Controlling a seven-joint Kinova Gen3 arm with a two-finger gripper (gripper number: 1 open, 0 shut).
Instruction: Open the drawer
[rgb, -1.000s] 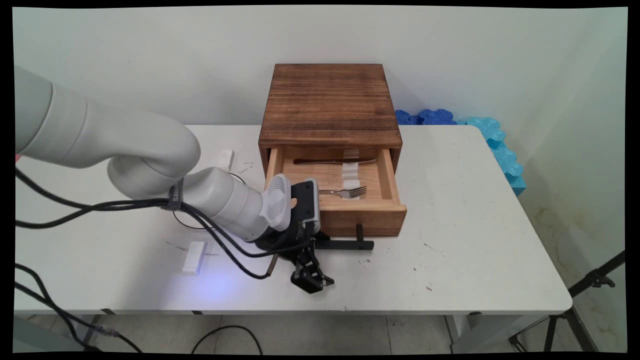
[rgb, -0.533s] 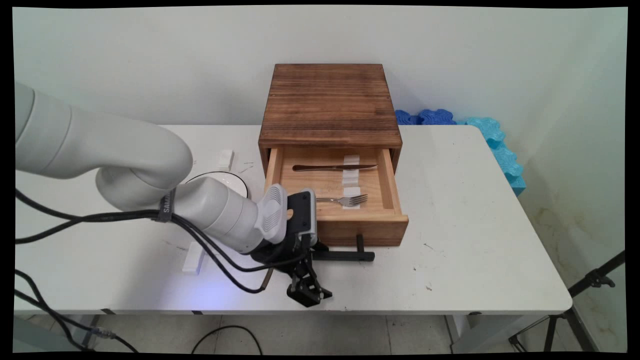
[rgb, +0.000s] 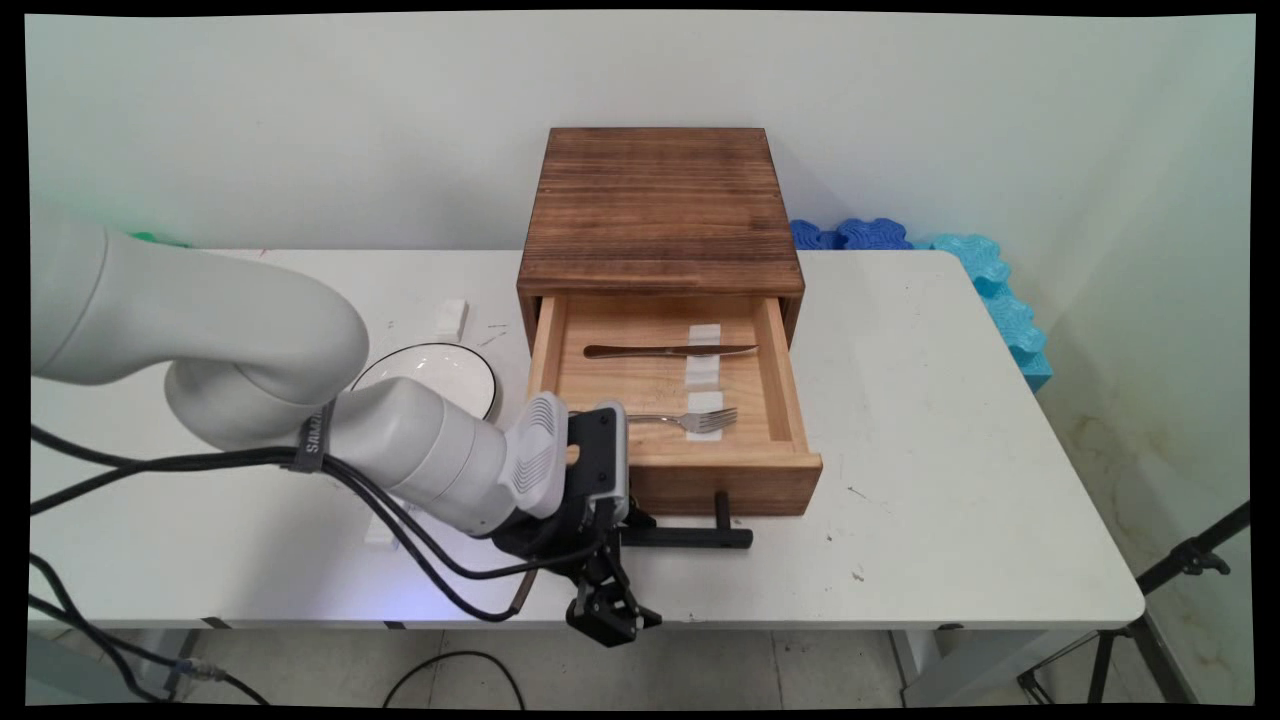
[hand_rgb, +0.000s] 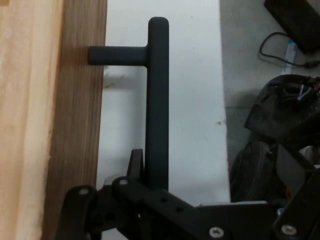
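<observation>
Knife behind fork — both in drawer (bowl left).

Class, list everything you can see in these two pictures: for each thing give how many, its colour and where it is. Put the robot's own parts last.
Table: one, white, under everything.
Cabinet: one, dark brown wood, table's far middle.
Drawer: one, light wood, pulled out of the cabinet.
Handle: one, black bar, on the drawer's front.
Knife: one, metal, in the drawer, far side.
Fork: one, metal, in the drawer, near side.
Bowl: one, white, dark rim, left of the drawer.
Blocks: small, white, on the table's left part.
Foam: blue, behind the table's right corner.
Tripod: one, black, lower right.
Gripper: one, black, jaws open at the handle.
</observation>
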